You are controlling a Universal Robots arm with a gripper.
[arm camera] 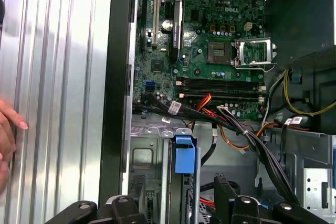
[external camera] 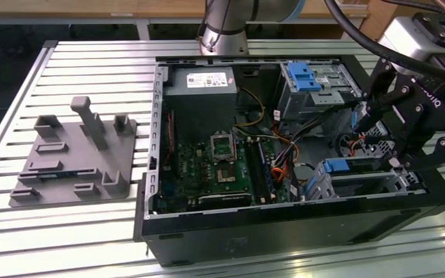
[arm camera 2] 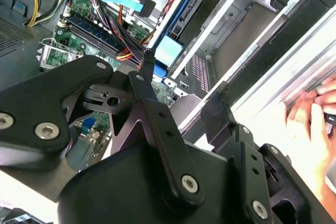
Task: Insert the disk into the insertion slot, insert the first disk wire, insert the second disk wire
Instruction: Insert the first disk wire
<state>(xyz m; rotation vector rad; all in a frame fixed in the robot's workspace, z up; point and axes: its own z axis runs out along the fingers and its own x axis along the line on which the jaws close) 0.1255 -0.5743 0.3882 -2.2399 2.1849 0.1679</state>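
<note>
The disk [external camera: 356,165] lies inside the insertion slot [external camera: 365,184], a silver cage at the near corner of the open computer case on the exterior view's right. Its blue carrier end [external camera: 329,167] faces the motherboard. Both wrist views show that blue end [arm camera: 185,153] [arm camera 2: 169,50]. My black gripper [external camera: 379,146] hangs just above the cage, open, with nothing between its fingers [arm camera 2: 148,60]. In the first wrist view the gripper [arm camera: 181,192] straddles the blue end. Black, orange and red wires [arm camera: 231,127] run loose from the motherboard past the cage.
A taller grey bay with a blue latch [external camera: 307,78] stands at the case's far side. The motherboard [external camera: 222,168] and power supply [external camera: 199,81] fill the rest. A grey fixture [external camera: 76,156] sits on the slatted table. A person's hand [arm camera 2: 315,114] [arm camera: 8,135] rests by the case.
</note>
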